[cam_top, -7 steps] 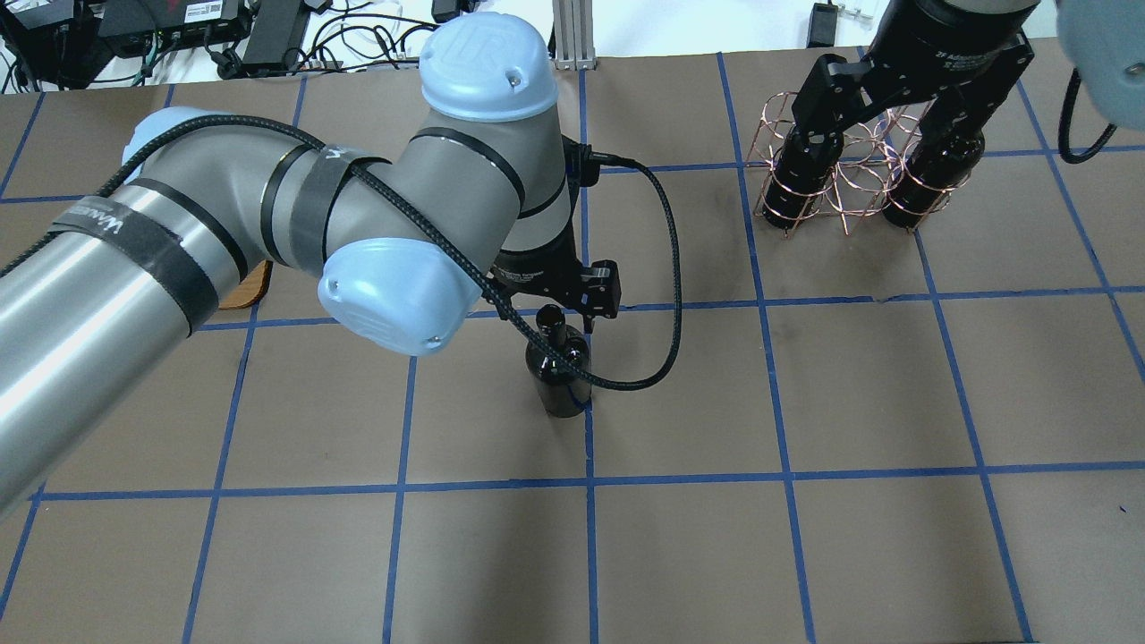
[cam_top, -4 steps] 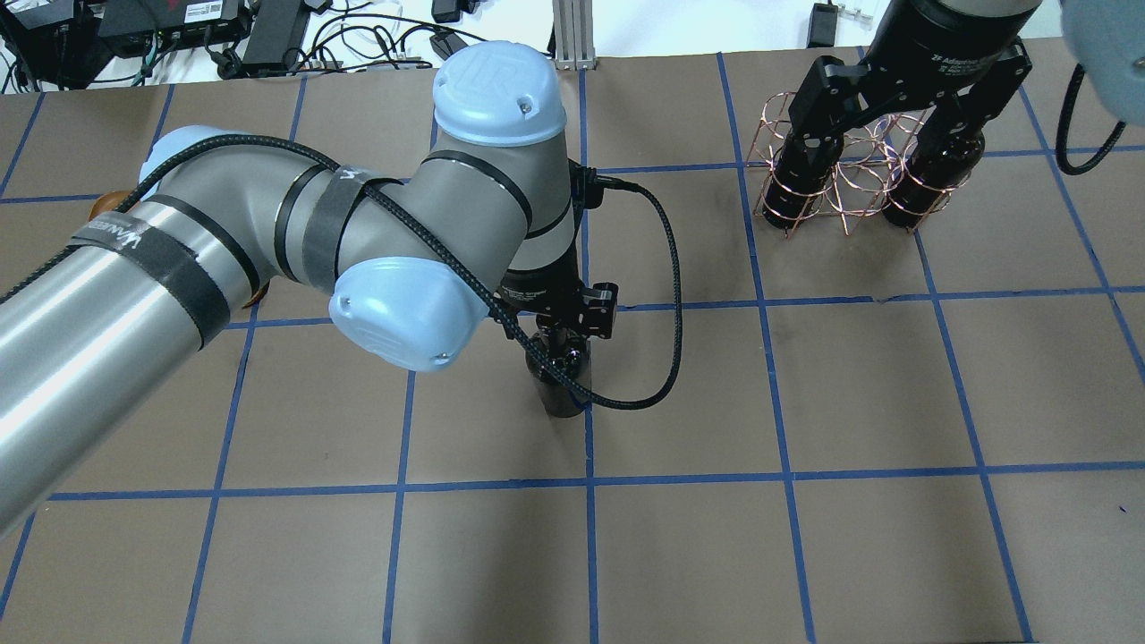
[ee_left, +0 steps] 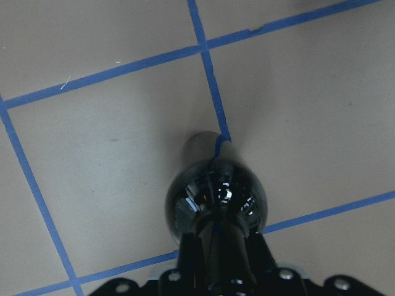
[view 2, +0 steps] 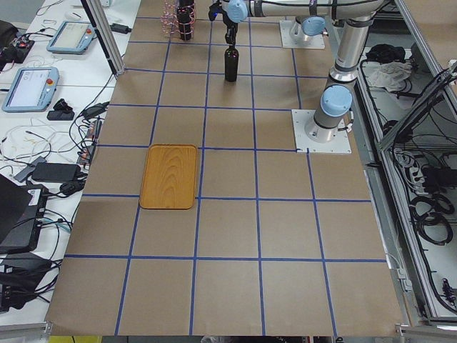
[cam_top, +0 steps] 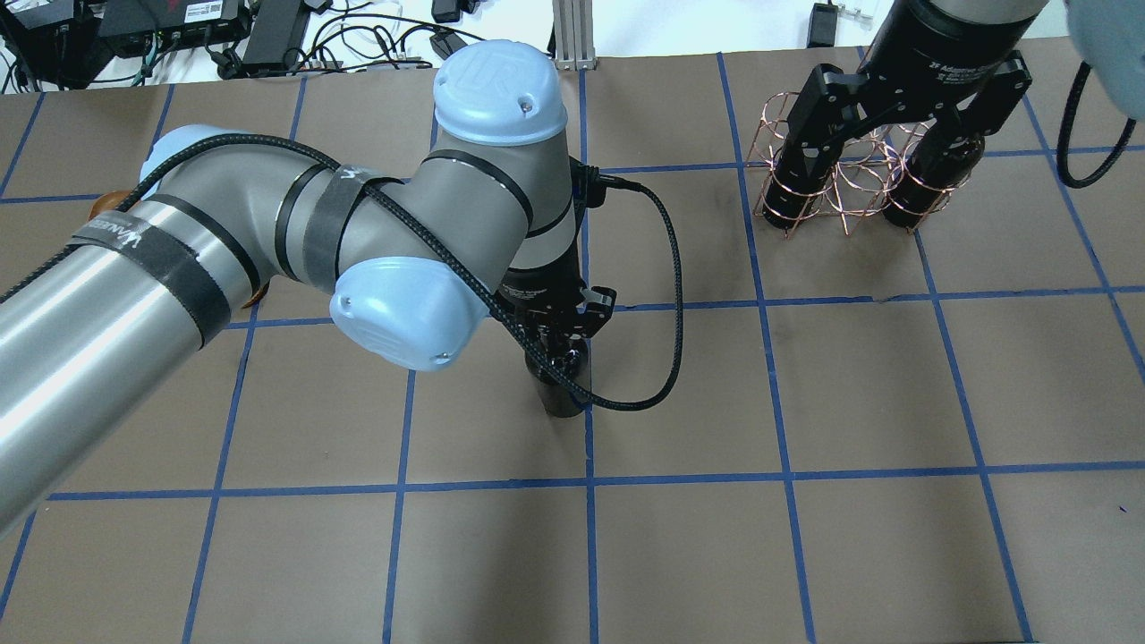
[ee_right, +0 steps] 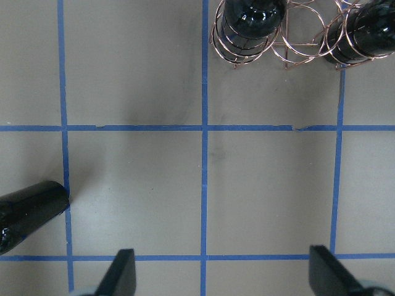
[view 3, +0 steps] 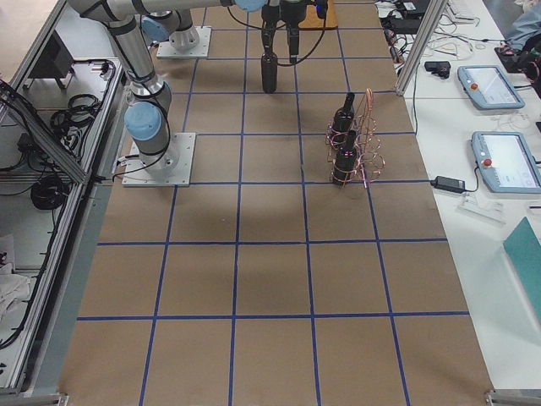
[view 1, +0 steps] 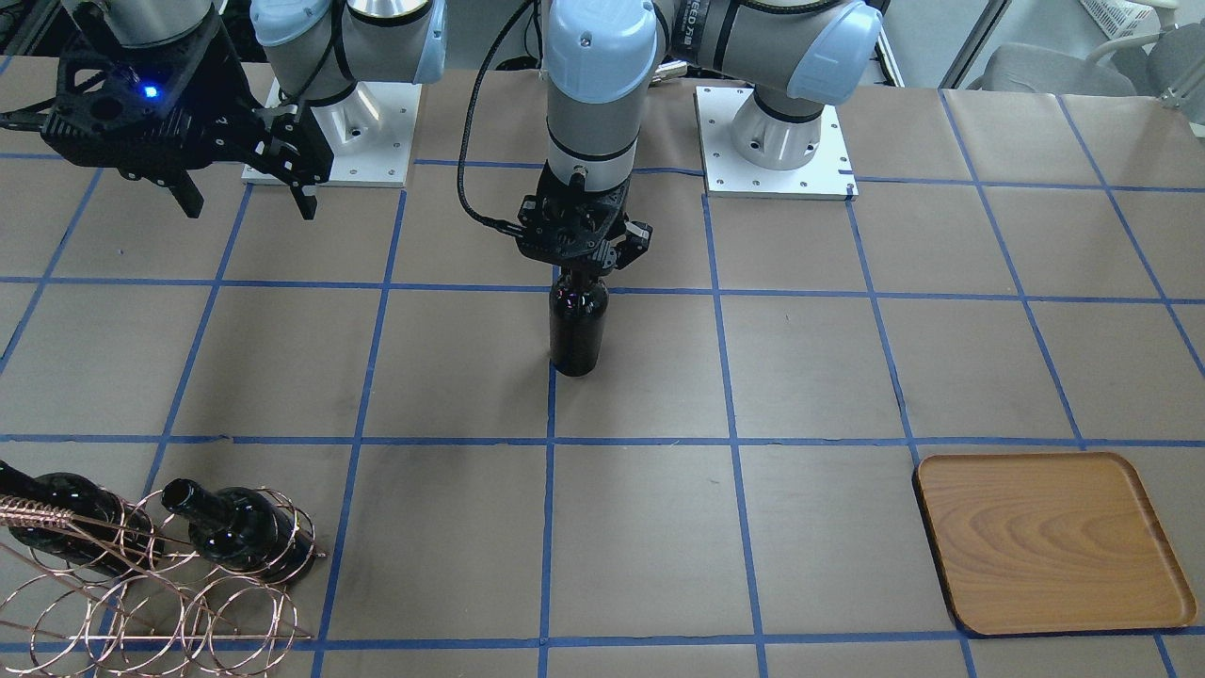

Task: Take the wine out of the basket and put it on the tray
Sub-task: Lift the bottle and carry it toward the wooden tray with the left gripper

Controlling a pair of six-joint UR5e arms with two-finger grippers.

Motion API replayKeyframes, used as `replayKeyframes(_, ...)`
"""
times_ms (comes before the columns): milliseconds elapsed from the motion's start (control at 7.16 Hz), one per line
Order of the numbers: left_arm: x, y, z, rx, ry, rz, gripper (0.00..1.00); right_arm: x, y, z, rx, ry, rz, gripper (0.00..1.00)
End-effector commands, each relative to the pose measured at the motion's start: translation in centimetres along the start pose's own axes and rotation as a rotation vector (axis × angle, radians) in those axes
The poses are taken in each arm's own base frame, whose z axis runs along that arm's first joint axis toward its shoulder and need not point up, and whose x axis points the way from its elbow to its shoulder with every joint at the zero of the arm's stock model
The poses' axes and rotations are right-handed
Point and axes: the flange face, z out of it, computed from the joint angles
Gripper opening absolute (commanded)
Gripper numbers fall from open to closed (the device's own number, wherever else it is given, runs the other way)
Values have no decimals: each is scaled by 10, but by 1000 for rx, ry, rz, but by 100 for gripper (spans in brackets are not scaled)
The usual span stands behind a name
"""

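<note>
One black wine bottle point(view 1: 577, 330) stands upright on the brown table near its middle; it also shows in the overhead view point(cam_top: 564, 394). My left gripper point(view 1: 579, 268) is shut on its neck from above. The left wrist view shows the bottle's shoulder point(ee_left: 216, 197) with a finger on each side of the neck. The copper wire basket point(view 1: 151, 603) holds two more bottles point(view 1: 235, 532) point(view 1: 56, 513). My right gripper point(cam_top: 881, 134) is open and empty, above bare table on my side of the basket. The wooden tray point(view 1: 1054, 541) lies empty, far off on the left arm's side.
Blue tape lines point(view 1: 546, 443) divide the brown paper table top into squares. The arms' white base plates point(view 1: 772, 141) sit at the robot's edge. In the overhead view my left arm point(cam_top: 268, 241) hides most of the tray. Cables and electronics point(cam_top: 206, 27) lie beyond the far edge.
My left gripper has lowered a little over the standing bottle's neck and its fingers have closed on it. The right gripper has drifted slightly away from the far edge, still open.
</note>
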Motion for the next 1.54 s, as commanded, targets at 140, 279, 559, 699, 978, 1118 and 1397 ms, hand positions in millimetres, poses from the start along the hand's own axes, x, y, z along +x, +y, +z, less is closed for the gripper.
replayKeyframes(140, -14, -12, -37, 63, -6, 37, 0, 0, 0, 0, 0, 4, 0, 100)
replayKeyframes(279, -51, -29, -64, 88, -26, -16, 0, 2, 0, 0, 0, 16, 0, 100)
replayKeyframes(559, -162, -53, -106, 117, -26, -44, 0, 2, 1, -1, 2, 16, 0, 100)
replayKeyframes(699, -223, -55, -112, 124, -13, -87, 0, 2, 1, -1, -1, 19, -2, 100)
replayKeyframes(978, -322, -49, -116, 116, 12, -137, 0, 3, 3, -4, 6, 27, -1, 100)
replayKeyframes(1118, -367, -36, -125, 87, -4, -143, 0, 3, 2, -3, 5, 27, -6, 100)
replayKeyframes(1397, -455, -17, -123, 86, -15, -112, 0, 3, 3, -4, 3, 27, -9, 100)
